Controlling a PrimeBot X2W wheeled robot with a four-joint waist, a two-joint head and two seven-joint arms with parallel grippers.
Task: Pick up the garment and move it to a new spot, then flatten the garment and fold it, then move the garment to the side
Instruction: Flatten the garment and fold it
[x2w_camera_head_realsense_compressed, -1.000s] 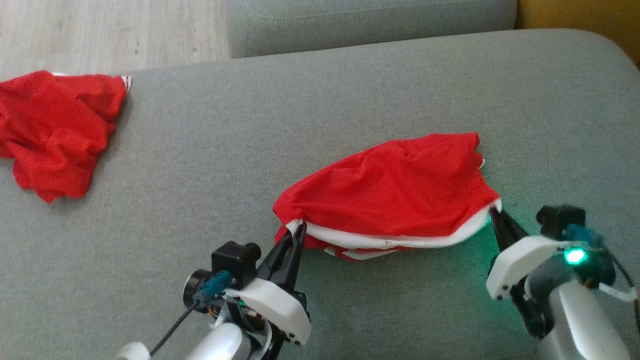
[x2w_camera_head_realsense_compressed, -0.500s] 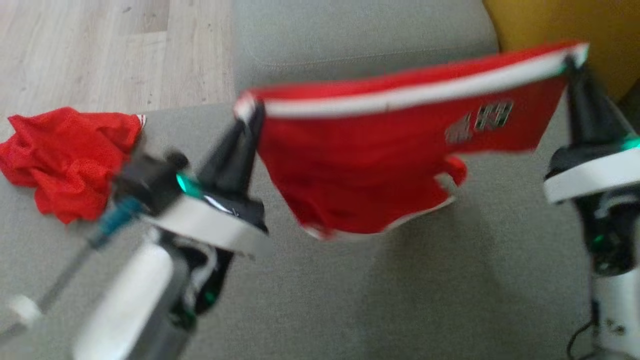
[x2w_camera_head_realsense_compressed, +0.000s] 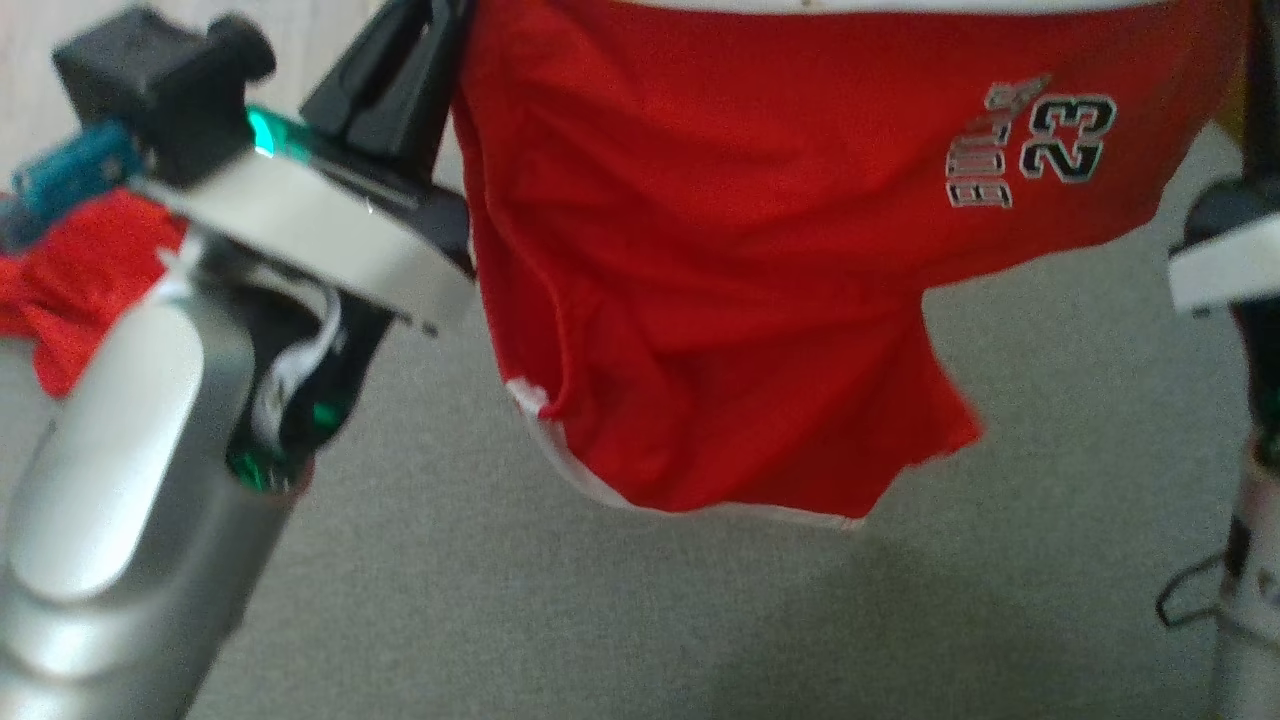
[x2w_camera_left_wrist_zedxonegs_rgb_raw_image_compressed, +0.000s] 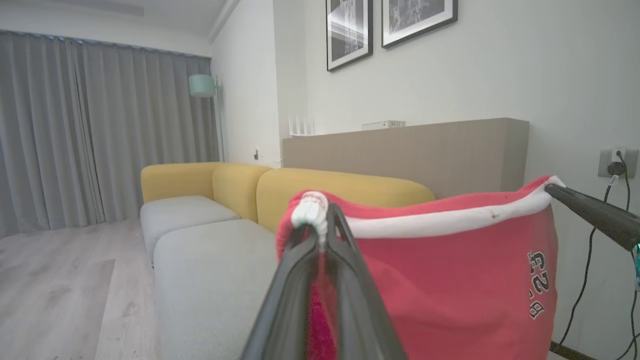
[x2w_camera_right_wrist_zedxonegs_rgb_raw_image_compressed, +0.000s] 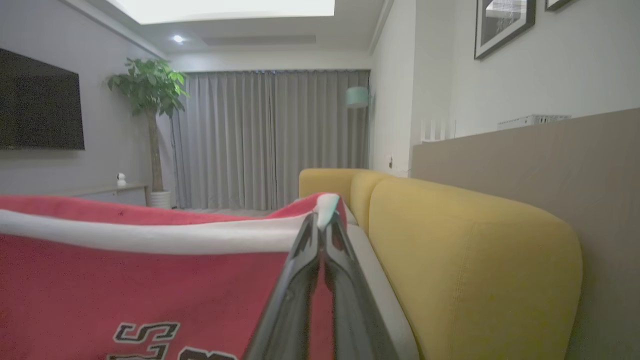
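Note:
Red shorts (x2w_camera_head_realsense_compressed: 720, 280) with a white waistband and a "23" print hang in the air above the grey sofa seat (x2w_camera_head_realsense_compressed: 600, 620), stretched out by the waistband between my two grippers. My left gripper (x2w_camera_left_wrist_zedxonegs_rgb_raw_image_compressed: 320, 225) is shut on the waistband's left corner and appears at the head view's top left (x2w_camera_head_realsense_compressed: 440, 20). My right gripper (x2w_camera_right_wrist_zedxonegs_rgb_raw_image_compressed: 322, 225) is shut on the other corner, at the head view's right edge (x2w_camera_head_realsense_compressed: 1262, 60). The legs of the shorts (x2w_camera_left_wrist_zedxonegs_rgb_raw_image_compressed: 450, 280) dangle free, their hem well above the cushion.
A second crumpled red garment (x2w_camera_head_realsense_compressed: 70, 270) lies on the seat at the far left, partly behind my left arm. The yellow sofa backrest (x2w_camera_right_wrist_zedxonegs_rgb_raw_image_compressed: 475, 250) runs along the right. A black cable (x2w_camera_head_realsense_compressed: 1190, 600) hangs by my right arm.
Both grippers have risen, lifting the shorts off the seat until they hang spread out with the print facing me. The head view has shifted too.

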